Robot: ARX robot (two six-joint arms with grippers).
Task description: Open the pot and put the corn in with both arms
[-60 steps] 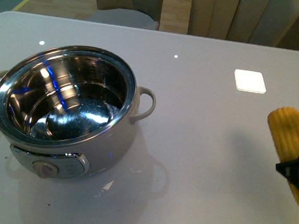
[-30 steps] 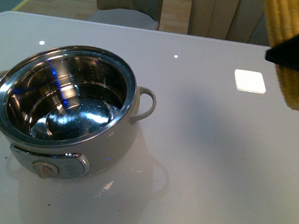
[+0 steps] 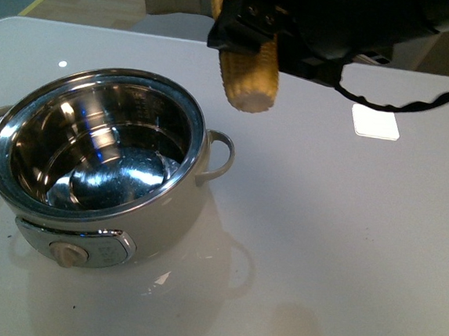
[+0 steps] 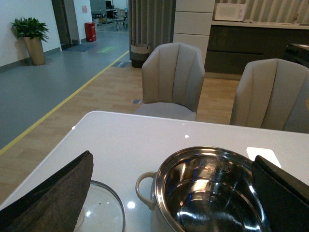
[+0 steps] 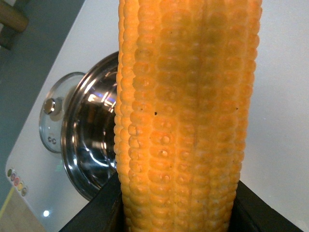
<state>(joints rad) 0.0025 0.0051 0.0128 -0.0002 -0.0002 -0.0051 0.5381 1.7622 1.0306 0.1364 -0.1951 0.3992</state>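
The cream-white pot (image 3: pixel 99 165) stands open at the left of the white table, its steel inside bare. The yellow corn (image 3: pixel 248 76) hangs in the air above and just behind the pot's right handle, blunt end down, with my right gripper (image 3: pixel 256 29) shut on it. In the right wrist view the corn (image 5: pixel 183 116) fills the frame between the black fingers (image 5: pixel 94 215), and the pot (image 5: pixel 91 145) lies beyond it. My left gripper (image 4: pixel 169 193) is open, its dark pads (image 4: pixel 53 198) held back from the pot (image 4: pixel 207 193) and pointing level toward it.
The glass lid (image 4: pixel 99 210) lies flat on the table beside the pot's left handle. A white square pad (image 3: pixel 375 121) sits on the table at the right. Beige chairs (image 4: pixel 174 77) stand behind the table's far edge. A black cable (image 3: pixel 403 101) trails from the right arm.
My right gripper has carried the corn up from low at the right edge and then leftward, to above the pot's right handle. The pot has stayed put.
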